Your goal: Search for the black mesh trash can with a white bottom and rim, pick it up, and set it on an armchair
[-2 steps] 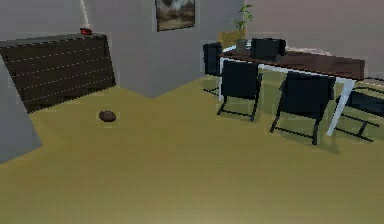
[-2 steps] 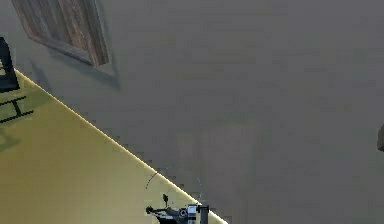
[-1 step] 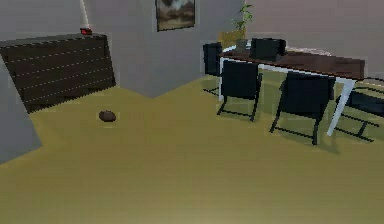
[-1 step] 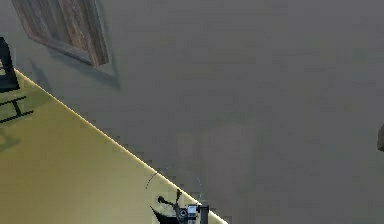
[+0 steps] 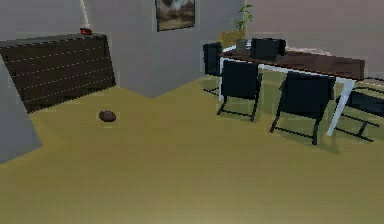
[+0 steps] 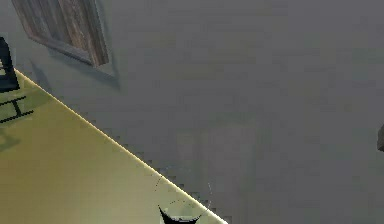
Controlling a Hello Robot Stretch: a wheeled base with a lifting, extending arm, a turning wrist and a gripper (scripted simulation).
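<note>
Cannot tell the arm's pose from either view, and cannot tell the gripper's state.

Seen at the arm side view's bottom edge, just left of the middle: the arm's own black gripper, its fingers pointing up, cut off below by that edge. Only overlaps in the view the line where the olive floor meets the grey wall. The curve lies between its two fingers. Too little in sight to judge the long axis or any tilt. No trash can in sight.

Higher on that wall, at the upper left: a wood-toned framed panel. At the left edge, part of a dark chair standing on the floor.

Ahead, in the forward view: a dark slatted dresser against the left wall, with a small red thing on top. On the floor in front of it, well apart, a small brown round thing. On the back wall, a framed picture. To the right, a dining table with a dark top and white legs, black chairs along its sides, and a potted plant behind its far left corner.
</note>
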